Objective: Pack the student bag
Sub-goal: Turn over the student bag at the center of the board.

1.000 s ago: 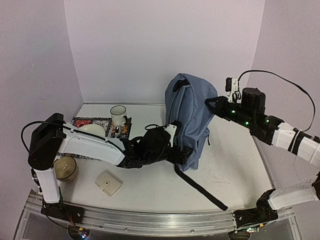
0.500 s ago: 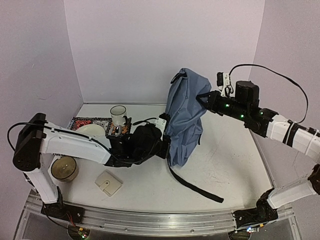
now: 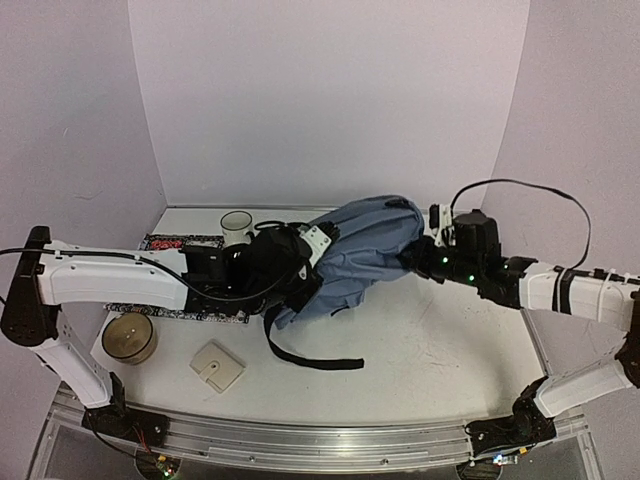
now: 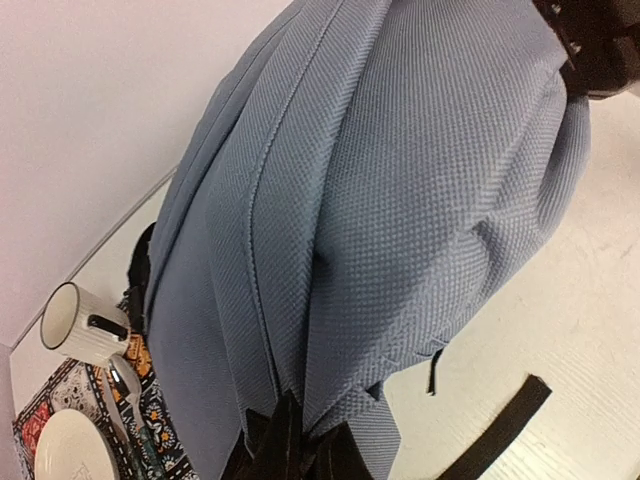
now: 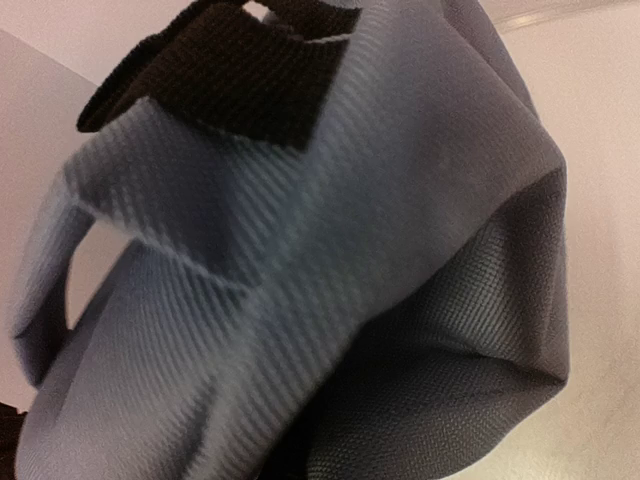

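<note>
The student bag [image 3: 360, 250] is blue-grey and lies tipped over, stretched slantwise between both arms above the table's middle. My left gripper [image 3: 303, 278] is shut on a fold of fabric at its lower left end; in the left wrist view the dark fingertips [image 4: 285, 445] pinch the bag [image 4: 380, 200] at the bottom edge. My right gripper [image 3: 408, 262] presses into the bag's upper right end and holds it. In the right wrist view the bag [image 5: 300, 250] fills the frame and hides the fingers; a black handle [image 5: 230, 75] shows at the top.
A black strap [image 3: 310, 358] trails onto the table in front of the bag. A white mug [image 3: 237, 224] and a patterned mat [image 3: 170, 243] sit at the back left, with a plate [image 4: 65, 440] and a spoon [image 4: 120, 375]. A round lidded pot [image 3: 130, 337] and a beige square piece [image 3: 217, 366] lie near left.
The bag has gone from upright to tipped over towards the right. The left gripper closed on its lower end and pulled left; the right arm came down and left with the top.
</note>
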`<state>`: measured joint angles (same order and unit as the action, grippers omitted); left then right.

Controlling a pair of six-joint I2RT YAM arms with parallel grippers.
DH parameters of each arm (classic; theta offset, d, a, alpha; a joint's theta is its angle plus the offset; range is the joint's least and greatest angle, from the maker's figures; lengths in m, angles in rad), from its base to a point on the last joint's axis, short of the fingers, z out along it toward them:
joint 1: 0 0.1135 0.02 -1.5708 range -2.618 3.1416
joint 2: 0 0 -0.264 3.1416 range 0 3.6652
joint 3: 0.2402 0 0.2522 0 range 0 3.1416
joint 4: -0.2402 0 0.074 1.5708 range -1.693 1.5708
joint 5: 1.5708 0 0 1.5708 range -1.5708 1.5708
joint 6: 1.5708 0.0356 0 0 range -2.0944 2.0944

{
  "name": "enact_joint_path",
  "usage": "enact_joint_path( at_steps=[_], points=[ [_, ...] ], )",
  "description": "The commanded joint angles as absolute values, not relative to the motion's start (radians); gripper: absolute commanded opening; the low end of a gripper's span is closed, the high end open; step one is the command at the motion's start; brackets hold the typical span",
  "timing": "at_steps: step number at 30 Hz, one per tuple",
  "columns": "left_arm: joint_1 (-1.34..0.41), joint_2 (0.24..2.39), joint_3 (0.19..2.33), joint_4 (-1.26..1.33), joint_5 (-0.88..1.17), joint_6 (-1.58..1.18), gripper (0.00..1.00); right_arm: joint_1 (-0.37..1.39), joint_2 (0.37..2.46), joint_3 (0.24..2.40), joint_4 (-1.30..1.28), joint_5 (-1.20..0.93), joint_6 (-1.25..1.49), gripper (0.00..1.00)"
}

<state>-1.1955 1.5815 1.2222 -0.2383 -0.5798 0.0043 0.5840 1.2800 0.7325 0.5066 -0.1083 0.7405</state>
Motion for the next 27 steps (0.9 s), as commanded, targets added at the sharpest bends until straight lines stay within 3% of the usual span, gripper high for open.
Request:
enact_joint_path(
  at_steps=[1, 3, 6, 12, 14, 18, 24, 27],
  points=[
    [-1.232, 1.645, 1.316, -0.211, -0.551, -0.013, 0.0, 0.57, 1.257, 0.59, 0.468, 0.039, 0.771, 0.09],
    [-1.248, 1.69, 1.319, -0.212, -0.511, -0.052, 0.0, 0.569, 1.259, 0.56, 0.447, 0.046, 0.752, 0.16],
    [-1.263, 1.748, 1.319, -0.212, -0.46, -0.102, 0.01, 0.569, 1.25, 0.557, 0.387, 0.057, 0.722, 0.39],
    [-1.275, 1.76, 1.311, -0.208, -0.352, -0.238, 0.23, 0.571, 1.174, 0.656, 0.13, 0.111, 0.649, 0.75],
    [-1.275, 1.732, 1.299, -0.202, -0.318, -0.27, 0.32, 0.571, 1.143, 0.698, 0.051, 0.119, 0.624, 0.81],
    [-1.276, 1.652, 1.281, -0.2, -0.272, -0.318, 0.4, 0.571, 1.067, 0.781, -0.095, 0.12, 0.576, 0.9],
    [-1.25, 1.538, 1.23, -0.195, -0.367, -0.37, 0.44, 0.585, 1.076, 0.897, -0.119, -0.051, 0.523, 0.9],
    [-1.178, 1.539, 1.206, -0.194, -0.315, -0.411, 0.42, 0.63, 1.142, 0.96, -0.1, -0.067, 0.511, 0.89]
  ],
)
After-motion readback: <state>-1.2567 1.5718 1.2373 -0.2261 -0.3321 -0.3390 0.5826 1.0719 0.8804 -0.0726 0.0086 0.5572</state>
